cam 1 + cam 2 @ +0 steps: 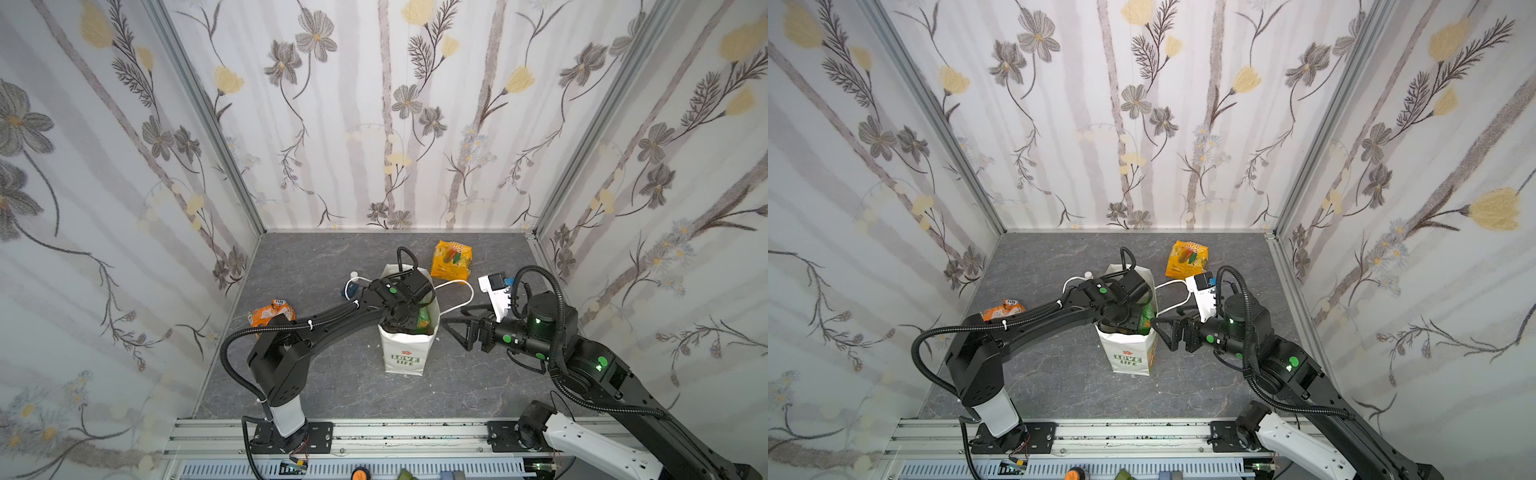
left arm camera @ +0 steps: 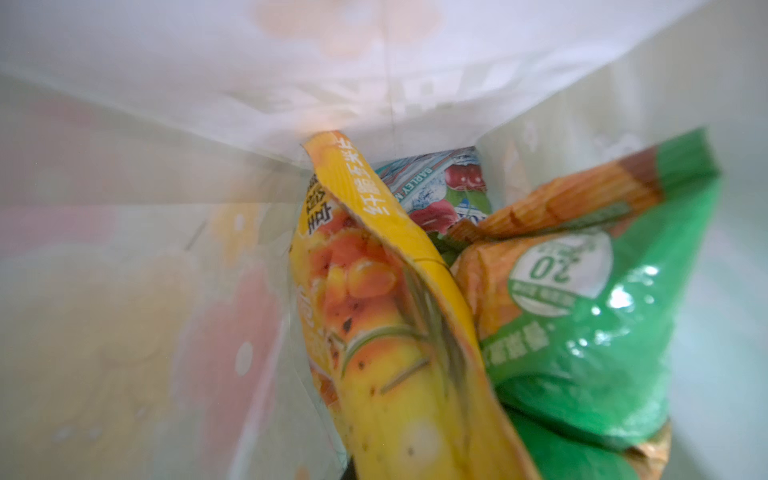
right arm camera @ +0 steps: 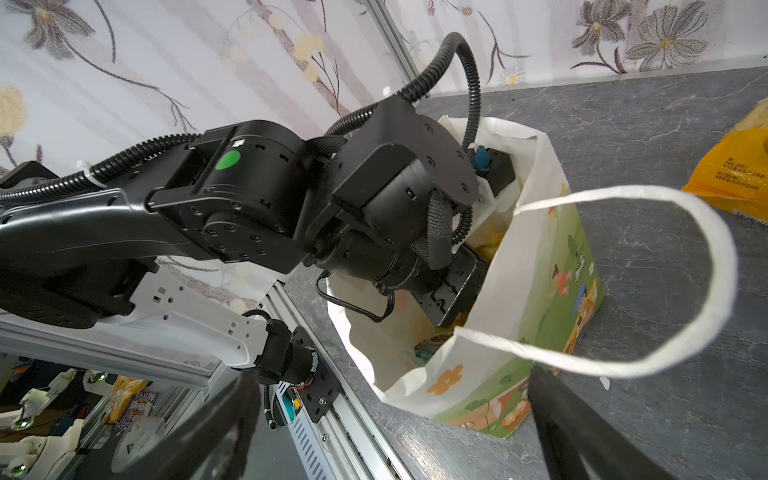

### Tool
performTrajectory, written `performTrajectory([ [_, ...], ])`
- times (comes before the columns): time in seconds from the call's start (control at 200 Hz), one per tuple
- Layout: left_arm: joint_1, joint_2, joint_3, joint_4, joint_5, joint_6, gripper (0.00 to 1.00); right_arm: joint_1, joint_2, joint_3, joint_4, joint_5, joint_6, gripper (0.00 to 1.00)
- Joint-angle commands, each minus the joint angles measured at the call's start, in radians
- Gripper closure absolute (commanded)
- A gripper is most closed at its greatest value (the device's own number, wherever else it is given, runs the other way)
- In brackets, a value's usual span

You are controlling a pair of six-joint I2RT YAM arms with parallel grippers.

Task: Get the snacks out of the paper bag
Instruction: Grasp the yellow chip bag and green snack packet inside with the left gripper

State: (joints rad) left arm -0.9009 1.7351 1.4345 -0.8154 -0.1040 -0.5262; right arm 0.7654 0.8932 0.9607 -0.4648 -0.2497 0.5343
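Robot test cell in a lab, not a real room. Floral-wallpaper panels [image 1: 374,124] are framed by silver aluminium corner posts [image 1: 202,104] around a grey marble-print table [image 1: 332,390]. Black left arm [image 1: 332,320] and black right arm [image 1: 582,353] are bolted via black mounting plates [image 1: 316,436] to a slotted aluminium rail [image 1: 415,436]. Spare white robot parts [image 3: 50,386] lie well apart from the right fingers [image 3: 573,436], past the rail.

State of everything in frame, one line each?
paper bag: upright, open
left gripper: shut, inside bag
right gripper: open, beside bag
yellow packet: in bag
green packet: in bag
teal packet: in bag, underneath
orange-yellow packet: out, on table
orange-and-white packet: on table
blue bottle: capped
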Motion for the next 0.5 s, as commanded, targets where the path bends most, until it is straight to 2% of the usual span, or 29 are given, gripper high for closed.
performTrajectory([
  [0.0, -0.004, -0.025, 0.012, -0.030, -0.018, 0.007, 1.00, 0.001, -0.009, -0.020, 0.069, 0.038, 0.029, 0.01],
  [0.495, -0.030, -0.090, 0.122, -0.093, -0.067, 0.025, 1.00, -0.013, -0.037, -0.038, 0.089, 0.048, 0.036, 0.00],
])
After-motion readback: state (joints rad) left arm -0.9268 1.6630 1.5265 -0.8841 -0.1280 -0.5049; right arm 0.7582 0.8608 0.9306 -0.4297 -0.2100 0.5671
